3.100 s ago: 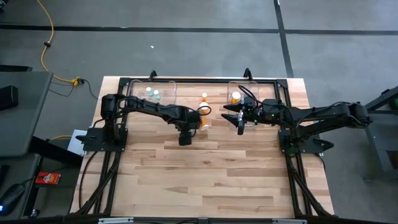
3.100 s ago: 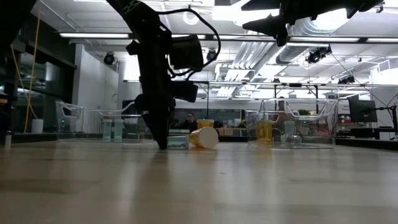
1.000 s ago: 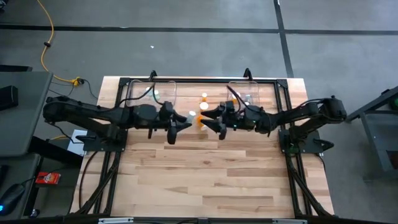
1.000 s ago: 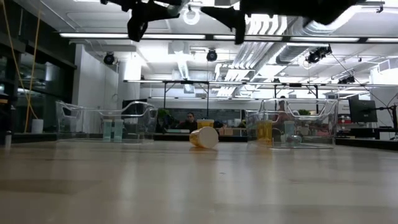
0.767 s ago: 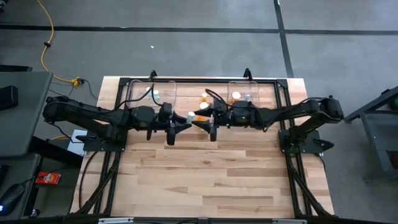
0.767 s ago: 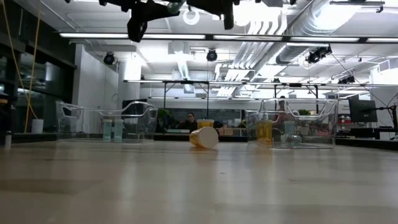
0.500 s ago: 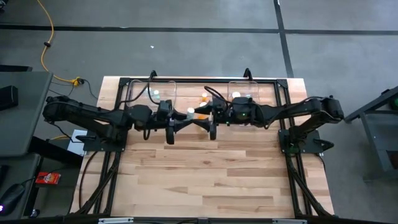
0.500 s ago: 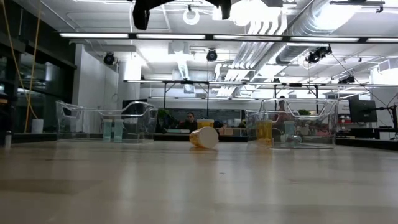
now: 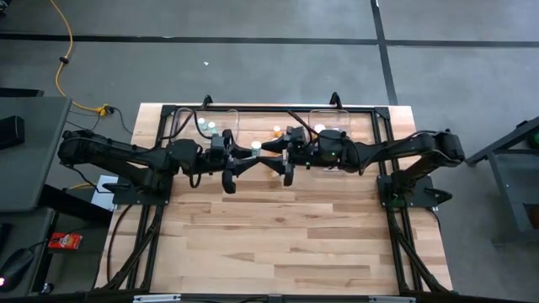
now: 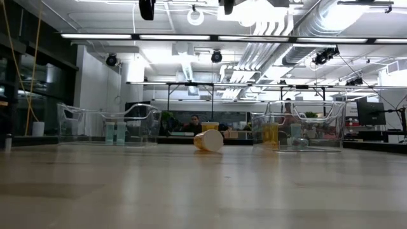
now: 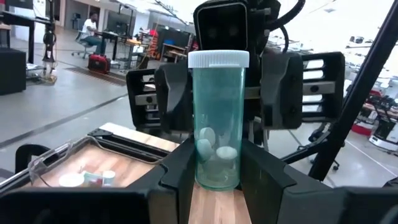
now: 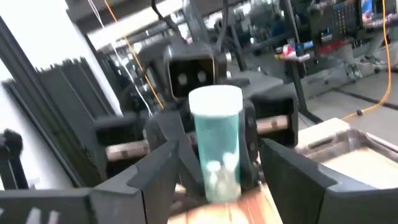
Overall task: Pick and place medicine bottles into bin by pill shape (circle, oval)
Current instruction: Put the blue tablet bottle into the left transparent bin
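Observation:
A clear teal medicine bottle (image 11: 217, 118) with a white cap and white pills inside stands upright in my left gripper (image 11: 216, 186), which is shut on it high above the table's far middle (image 9: 256, 148). My right gripper (image 12: 217, 180) faces it level from the table's right (image 9: 274, 151). It is open, with its fingers spread to either side of the bottle and apart from it. An orange bottle (image 10: 208, 140) lies on its side on the table between the bins. Another orange bottle (image 9: 275, 130) shows just beyond the grippers. My left gripper pinches the lower part of the bottle's body (image 11: 214, 168) between its two fingers (image 11: 177, 180). The fingers come level from the table's left. The bottle stands upright with its cap up, lifted clear of the table.
A clear bin (image 9: 206, 126) with pale bottles stands at the far left. A second clear bin (image 9: 330, 128) with orange and pale bottles stands at the far right. A black frame (image 9: 383, 151) edges the wooden table. People sit in the room behind.
My right gripper has risen and gone toward the table's left until it faces the held bottle, staying open. My left gripper has shut on the bottle, tipped its wrist up to level and rolled, bringing the bottle upright.

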You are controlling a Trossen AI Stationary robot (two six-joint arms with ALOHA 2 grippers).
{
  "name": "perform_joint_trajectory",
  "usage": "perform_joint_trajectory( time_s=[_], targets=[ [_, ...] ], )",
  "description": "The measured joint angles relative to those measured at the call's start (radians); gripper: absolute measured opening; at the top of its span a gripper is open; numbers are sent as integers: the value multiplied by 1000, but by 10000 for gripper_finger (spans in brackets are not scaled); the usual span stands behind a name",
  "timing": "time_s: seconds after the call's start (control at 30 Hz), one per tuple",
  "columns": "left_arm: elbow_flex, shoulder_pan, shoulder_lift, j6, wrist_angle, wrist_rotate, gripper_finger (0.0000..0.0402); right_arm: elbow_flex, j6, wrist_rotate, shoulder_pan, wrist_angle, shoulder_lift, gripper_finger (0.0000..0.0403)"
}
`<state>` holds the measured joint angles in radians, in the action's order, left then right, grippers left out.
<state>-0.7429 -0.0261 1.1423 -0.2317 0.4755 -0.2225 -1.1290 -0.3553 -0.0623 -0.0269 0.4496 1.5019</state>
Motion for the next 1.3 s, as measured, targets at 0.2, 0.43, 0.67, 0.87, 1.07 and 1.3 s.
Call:
perform_joint_trajectory(
  time_s=[0.2, 0.43, 0.67, 0.87, 1.07, 1.3],
  targets=[
    [0, 0, 0, 0, 1, 2, 99, 0, -19, 0, -2, 112, 57, 217],
    [0, 0, 0, 0, 0, 2, 99, 0, -29, 18, -2, 118, 76, 217],
    [0, 0, 0, 0, 2, 3, 99, -4, -20, 33, -2, 114, 75, 204],
    [-2, 0, -3, 3, 10, 3, 99, -26, -3, 35, 0, 101, 74, 169],
    [-2, 0, -3, 7, 7, 3, 99, -27, -3, 40, 1, 99, 73, 160],
    [-2, 2, -2, 18, 7, 10, 99, -27, -10, 40, 7, 109, 73, 159]
  ],
)
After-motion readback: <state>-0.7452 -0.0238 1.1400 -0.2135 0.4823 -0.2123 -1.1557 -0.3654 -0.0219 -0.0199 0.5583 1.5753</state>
